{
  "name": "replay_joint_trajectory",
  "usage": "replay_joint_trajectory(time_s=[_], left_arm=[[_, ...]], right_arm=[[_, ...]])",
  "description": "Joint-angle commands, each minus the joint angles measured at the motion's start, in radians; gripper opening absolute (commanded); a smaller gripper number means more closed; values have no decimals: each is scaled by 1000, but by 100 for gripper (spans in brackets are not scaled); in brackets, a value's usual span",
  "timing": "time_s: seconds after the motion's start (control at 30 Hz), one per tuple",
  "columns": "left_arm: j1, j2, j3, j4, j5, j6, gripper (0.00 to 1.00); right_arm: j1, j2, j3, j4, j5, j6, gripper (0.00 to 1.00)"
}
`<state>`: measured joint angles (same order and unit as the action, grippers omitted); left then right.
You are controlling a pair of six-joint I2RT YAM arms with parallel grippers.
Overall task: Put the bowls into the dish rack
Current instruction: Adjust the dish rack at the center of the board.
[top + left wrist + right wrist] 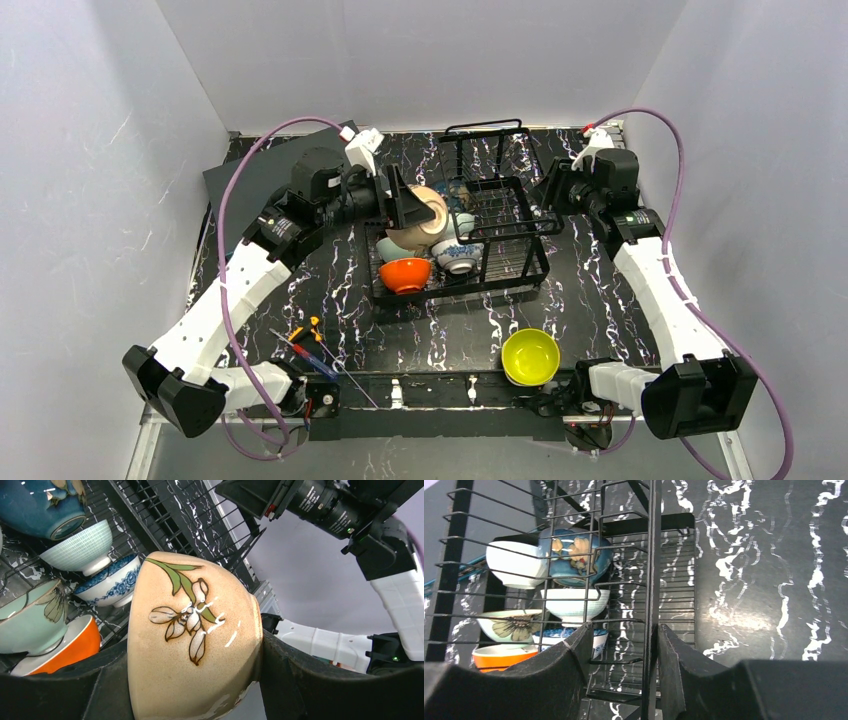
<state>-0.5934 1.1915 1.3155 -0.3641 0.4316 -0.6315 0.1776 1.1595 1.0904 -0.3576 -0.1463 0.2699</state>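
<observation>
Near dish rack's [541,250] left edge, left gripper [411,207] holds beige bowl [195,630].

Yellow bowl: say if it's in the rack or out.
Out: the yellow round bowl sits on the dark marbled table, outside the black wire rack.

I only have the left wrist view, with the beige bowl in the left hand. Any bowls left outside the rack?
Observer: One. The yellow bowl sits on the table near its front edge, right of centre.
Operator: What is the right hand doing?
Observer: The right hand is at the dish rack's far right corner, fingers on either side of an upright wire, closed on it.
Operator: Is my bowl over the rack?
Observer: From above, the beige bowl appears over the rack's left half, behind the orange bowl.
</observation>
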Motion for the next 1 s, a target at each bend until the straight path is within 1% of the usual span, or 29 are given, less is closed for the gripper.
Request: replay_joint_trajectory(time_s=[0.0,0.17,0.2,0.27,0.33,0.4,0.5,0.57,0.67,0.8,0.87,0.97], left_arm=[[26,-52,0,108,54,-48,0],[44,-64,-4,109,53,-70,0],[46,-64,-4,108,53,-78,0],[50,-67,-6,109,48,-99,0],[55,-68,-10,117,41,-130,0],[60,-70,-11,131,36,-165,0],[64,-63,1,148,35,-216,0],[65,-53,12,149,31,-243,0],[67,-37,23,156,26,-286,0],[67,-12,25,151,28,-347,0],[67,0,20,151,42,-374,0],[65,12,8,153,68,-415,0]], right_arm=[[39,17,-23,15,-412,86,31],[82,10,-8,0,-459,57,29],[91,5,-8,2,-467,50,27],[105,0,-13,8,-499,41,16],[118,6,-21,18,-547,34,9],[131,16,-24,18,-581,29,8],[135,19,-26,34,-584,31,17],[135,7,-23,50,-561,34,25],[135,-19,-20,90,-518,44,49],[135,-53,-19,152,-470,61,70],[135,-66,-18,176,-452,67,78],[135,-81,-11,202,-425,74,83]])
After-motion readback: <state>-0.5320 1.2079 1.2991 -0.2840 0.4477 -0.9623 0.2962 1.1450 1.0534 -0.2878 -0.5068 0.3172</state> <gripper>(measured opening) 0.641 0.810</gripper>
